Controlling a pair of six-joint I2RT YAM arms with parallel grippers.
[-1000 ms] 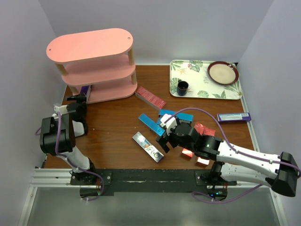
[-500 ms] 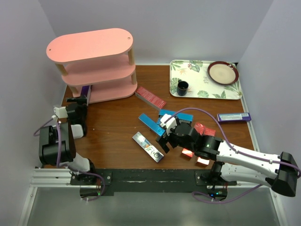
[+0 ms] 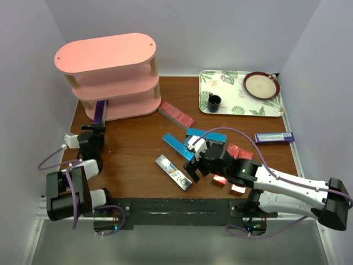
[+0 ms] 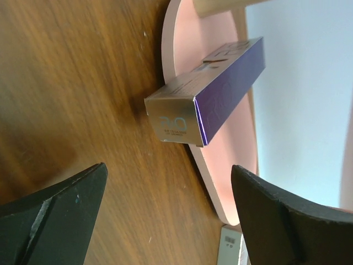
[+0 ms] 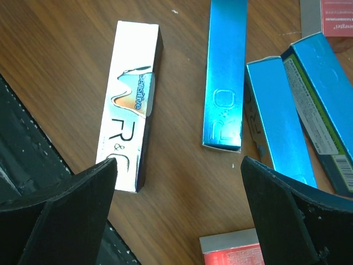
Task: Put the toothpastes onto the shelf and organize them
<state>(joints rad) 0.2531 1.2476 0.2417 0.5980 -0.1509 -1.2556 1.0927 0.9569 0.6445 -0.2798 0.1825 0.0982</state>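
The pink shelf (image 3: 105,72) stands at the far left. A purple toothpaste carton (image 3: 100,112) lies with its far end on the bottom board and its near end sticking out over the table; in the left wrist view the purple carton (image 4: 215,96) rests on the pink board (image 4: 237,143). My left gripper (image 3: 91,133) is open and empty, just short of it. My right gripper (image 3: 190,162) is open and empty above the table, between a silvery-white carton (image 5: 132,105) and blue cartons (image 5: 225,72). A red carton end (image 5: 229,248) lies just below it.
A red carton (image 3: 176,114) lies near the shelf's right end, and more red cartons (image 3: 220,179) lie under the right arm. A purple carton (image 3: 274,137) lies at the far right. A floral tray (image 3: 240,94) holds a plate (image 3: 261,85) and a dark cup (image 3: 214,102).
My left arm has drawn back from the shelf toward the near edge, leaving the purple carton at the bottom board. The right arm has barely moved.
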